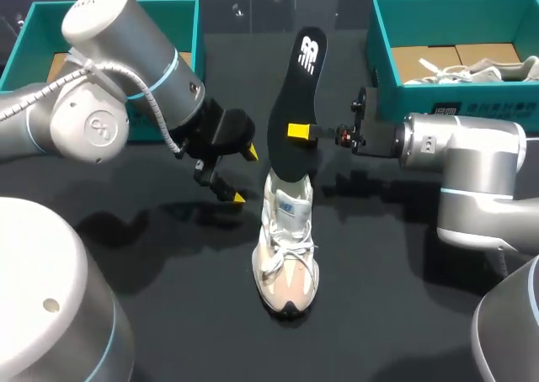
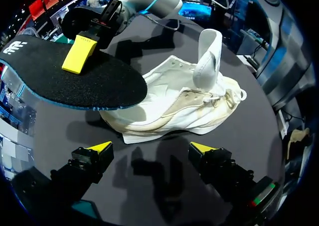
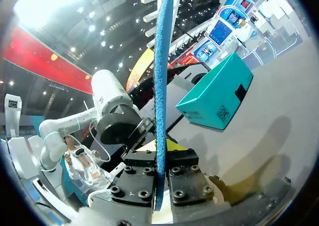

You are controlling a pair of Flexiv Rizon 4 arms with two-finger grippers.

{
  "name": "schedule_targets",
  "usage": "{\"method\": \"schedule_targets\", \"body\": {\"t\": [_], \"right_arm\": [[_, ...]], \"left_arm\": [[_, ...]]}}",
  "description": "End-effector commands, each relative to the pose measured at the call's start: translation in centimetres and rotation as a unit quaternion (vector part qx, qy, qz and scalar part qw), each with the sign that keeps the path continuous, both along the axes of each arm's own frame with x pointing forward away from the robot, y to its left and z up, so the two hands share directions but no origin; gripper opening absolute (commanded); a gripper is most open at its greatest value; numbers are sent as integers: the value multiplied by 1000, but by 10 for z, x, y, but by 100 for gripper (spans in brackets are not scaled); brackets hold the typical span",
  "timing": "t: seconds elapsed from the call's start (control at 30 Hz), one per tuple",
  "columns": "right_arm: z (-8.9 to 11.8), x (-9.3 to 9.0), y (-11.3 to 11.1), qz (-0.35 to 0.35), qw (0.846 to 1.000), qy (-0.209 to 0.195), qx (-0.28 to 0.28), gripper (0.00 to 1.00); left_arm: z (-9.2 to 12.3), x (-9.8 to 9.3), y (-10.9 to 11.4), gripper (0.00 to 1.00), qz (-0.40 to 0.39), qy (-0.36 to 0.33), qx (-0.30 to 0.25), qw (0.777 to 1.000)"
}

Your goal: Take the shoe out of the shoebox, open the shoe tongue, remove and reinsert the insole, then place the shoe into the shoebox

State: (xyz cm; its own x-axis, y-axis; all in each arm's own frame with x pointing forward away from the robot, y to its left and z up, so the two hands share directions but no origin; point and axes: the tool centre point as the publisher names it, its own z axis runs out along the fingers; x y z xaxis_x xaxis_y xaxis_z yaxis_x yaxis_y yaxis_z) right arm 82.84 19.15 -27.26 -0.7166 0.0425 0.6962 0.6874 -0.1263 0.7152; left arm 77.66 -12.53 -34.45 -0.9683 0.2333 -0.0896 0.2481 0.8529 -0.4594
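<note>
Right pincer: our right gripper (image 1: pixel 301 133) is clamped on the black foam insole (image 1: pixel 290 79), which lies face up between its fingers.
Left pincer: our left gripper (image 2: pixel 152 147) gapes wide and holds nothing.
Shoe: the white-and-beige lace-up sneaker (image 2: pixel 174 106) lies just ahead of our left fingers and under the insole, with its tongue upright.
Shoebox: the teal cardboard shoebox (image 1: pixel 385 71) sits behind our right gripper.

Even overhead light, soft shadows on the dark desk (image 1: pixel 168 315) beside the shoe (image 1: pixel 286 260), white lamp glare in the right wrist view, 2 wrist views bent at edges
</note>
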Motion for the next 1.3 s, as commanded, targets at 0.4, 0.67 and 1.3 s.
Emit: {"method": "schedule_targets", "body": {"t": [0.4,0.67,1.3], "right_arm": [[-5,0,-2,14,1000,-19,6,0],[-4,-5,0,29,999,-28,19,0],[-14,-6,9,29,996,-80,35,0]], "left_arm": [[-9,1,-5,100,-4,9,-8,1000],[-9,1,-5,100,-4,9,-8,1000],[-9,1,-5,100,-4,9,-8,1000]]}}
